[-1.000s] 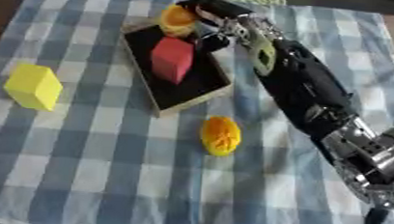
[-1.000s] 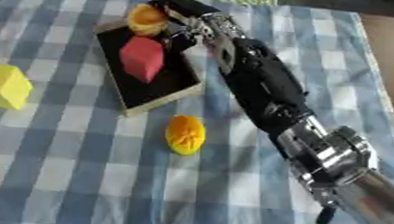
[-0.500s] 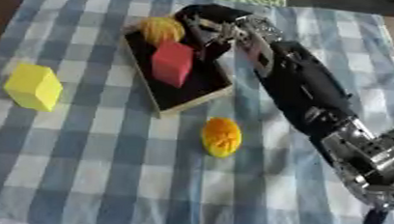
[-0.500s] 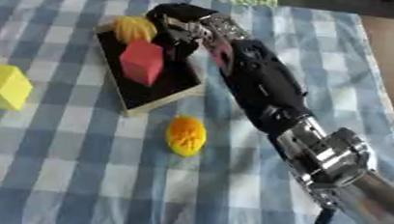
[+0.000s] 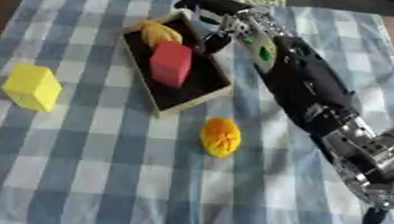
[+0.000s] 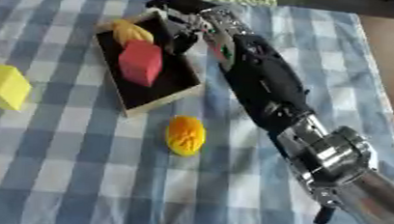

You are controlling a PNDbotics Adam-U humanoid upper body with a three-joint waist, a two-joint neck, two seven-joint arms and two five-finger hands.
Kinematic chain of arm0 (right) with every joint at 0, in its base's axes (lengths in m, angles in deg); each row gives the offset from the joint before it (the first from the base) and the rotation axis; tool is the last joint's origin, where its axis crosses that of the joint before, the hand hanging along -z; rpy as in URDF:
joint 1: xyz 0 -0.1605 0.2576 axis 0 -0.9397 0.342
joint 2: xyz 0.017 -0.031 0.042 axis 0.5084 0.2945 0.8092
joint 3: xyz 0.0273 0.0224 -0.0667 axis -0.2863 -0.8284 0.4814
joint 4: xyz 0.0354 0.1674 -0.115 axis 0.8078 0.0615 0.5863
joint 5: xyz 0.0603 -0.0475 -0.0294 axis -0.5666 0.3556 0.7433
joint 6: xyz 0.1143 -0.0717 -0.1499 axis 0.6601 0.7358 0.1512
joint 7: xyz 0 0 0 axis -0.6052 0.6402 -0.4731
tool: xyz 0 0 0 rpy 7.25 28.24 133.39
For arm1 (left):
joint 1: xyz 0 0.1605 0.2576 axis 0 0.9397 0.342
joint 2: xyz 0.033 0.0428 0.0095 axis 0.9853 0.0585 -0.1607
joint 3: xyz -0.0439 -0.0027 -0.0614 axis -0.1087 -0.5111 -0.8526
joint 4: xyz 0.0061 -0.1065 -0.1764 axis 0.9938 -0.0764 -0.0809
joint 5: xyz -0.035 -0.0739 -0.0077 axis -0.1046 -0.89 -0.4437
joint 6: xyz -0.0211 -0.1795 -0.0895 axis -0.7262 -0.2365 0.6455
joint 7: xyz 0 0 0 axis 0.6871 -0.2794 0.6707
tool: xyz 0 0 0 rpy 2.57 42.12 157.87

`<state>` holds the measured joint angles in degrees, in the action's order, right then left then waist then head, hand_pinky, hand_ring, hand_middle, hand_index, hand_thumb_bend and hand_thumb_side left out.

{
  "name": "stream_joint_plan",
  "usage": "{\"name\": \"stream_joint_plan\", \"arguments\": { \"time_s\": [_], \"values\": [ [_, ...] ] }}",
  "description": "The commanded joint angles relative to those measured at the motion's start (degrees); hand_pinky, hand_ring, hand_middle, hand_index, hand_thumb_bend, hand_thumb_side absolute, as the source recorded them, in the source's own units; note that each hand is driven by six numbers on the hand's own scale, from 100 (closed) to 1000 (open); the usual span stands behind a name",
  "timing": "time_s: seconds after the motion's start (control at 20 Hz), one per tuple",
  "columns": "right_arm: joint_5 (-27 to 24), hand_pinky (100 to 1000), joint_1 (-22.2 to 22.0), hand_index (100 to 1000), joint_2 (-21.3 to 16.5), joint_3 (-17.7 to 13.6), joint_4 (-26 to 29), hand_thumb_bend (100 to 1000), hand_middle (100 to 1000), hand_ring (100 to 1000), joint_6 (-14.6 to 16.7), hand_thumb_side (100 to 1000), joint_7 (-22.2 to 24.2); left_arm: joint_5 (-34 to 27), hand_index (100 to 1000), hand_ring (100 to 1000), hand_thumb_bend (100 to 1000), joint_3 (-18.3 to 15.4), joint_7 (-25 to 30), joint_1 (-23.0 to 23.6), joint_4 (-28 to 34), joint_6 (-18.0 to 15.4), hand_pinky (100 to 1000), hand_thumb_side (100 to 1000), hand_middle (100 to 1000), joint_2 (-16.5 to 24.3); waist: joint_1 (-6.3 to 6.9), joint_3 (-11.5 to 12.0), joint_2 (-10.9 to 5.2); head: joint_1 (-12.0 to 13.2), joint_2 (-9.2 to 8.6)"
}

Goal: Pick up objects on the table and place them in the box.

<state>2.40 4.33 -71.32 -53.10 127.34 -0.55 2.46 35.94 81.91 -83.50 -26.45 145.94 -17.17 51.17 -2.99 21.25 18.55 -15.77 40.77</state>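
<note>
- Hovering over the box's (image 5: 177,103) far end, the right robot hand (image 5: 225,24) hangs with fingers curled on nothing, just beside the orange fruit (image 5: 158,33) lying inside.
- Pulling back carelessly, judging by the closeness, could clip the box rim and slide it across the surface (image 5: 78,185).
- Counted: one box, one red block (image 5: 170,63) inside, two orange fruits, the second (image 5: 220,136) mid-surface, one yellow block (image 5: 32,86) at the left edge.

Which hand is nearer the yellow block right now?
Right, by default: the right hand is at the box's far corner, well across the cloth from the yellow block. The left hand shows in neither view.
</note>
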Motion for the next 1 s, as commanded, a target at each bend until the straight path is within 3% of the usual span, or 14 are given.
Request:
{"name": "stream_joint_plan", "arguments": {
  "time_s": [0.05, 0.1, 0.3, 0.55, 0.75, 1.0],
  "values": [
    [-3.4, 999, 1.7, 1000, -3.5, 0.5, 5.4, 160, 931, 1000, -1.4, 100, -0.3, 0.0, 842, 745, 234, -0.6, -0.2, -0.1, 1.0, 0.0, 783, 571, 786, 1.1, -0.69, -0.3, -0.54, 0.6, -0.03],
    [-4.6, 981, 1.4, 1000, -4.9, 1.1, 7.8, 100, 914, 1000, -2.0, 100, -0.4, 0.1, 842, 746, 234, -0.7, -0.3, 0.1, 1.0, -0.1, 783, 571, 786, 1.2, -0.81, -0.5, -0.64, 0.9, 0.11],
    [-10.7, 948, -1.9, 980, -12.4, 4.3, 20.0, 100, 886, 983, -4.2, 100, 1.2, 0.6, 842, 746, 235, -1.0, -0.6, 0.6, 1.0, 0.0, 784, 570, 786, 1.8, -1.18, -1.5, -1.23, 2.0, 0.75],
    [-21.0, 933, -10.1, 958, -22.2, 7.1, 37.0, 100, 873, 964, -6.6, 166, 5.8, 0.9, 842, 747, 234, -1.0, -0.7, 1.0, 1.0, 0.1, 784, 568, 787, 2.1, -1.12, -2.3, -1.8, 2.7, 1.07],
    [-27.5, 930, -17.8, 961, -28.2, 6.8, 50.2, 100, 875, 955, -9.0, 196, 7.3, 0.9, 842, 747, 233, -1.1, -0.8, 1.3, 1.0, 0.1, 784, 569, 787, 2.2, -0.86, -2.7, -1.99, 3.3, 1.5],
    [-30.0, 929, -25.6, 966, -32.8, 6.5, 61.7, 100, 883, 952, -11.6, 243, 8.6, 0.9, 842, 747, 233, -1.0, -0.7, 1.3, 1.0, 0.2, 785, 568, 788, 2.2, -0.59, -3.1, -2.1, 3.9, 1.99]
  ]
}}
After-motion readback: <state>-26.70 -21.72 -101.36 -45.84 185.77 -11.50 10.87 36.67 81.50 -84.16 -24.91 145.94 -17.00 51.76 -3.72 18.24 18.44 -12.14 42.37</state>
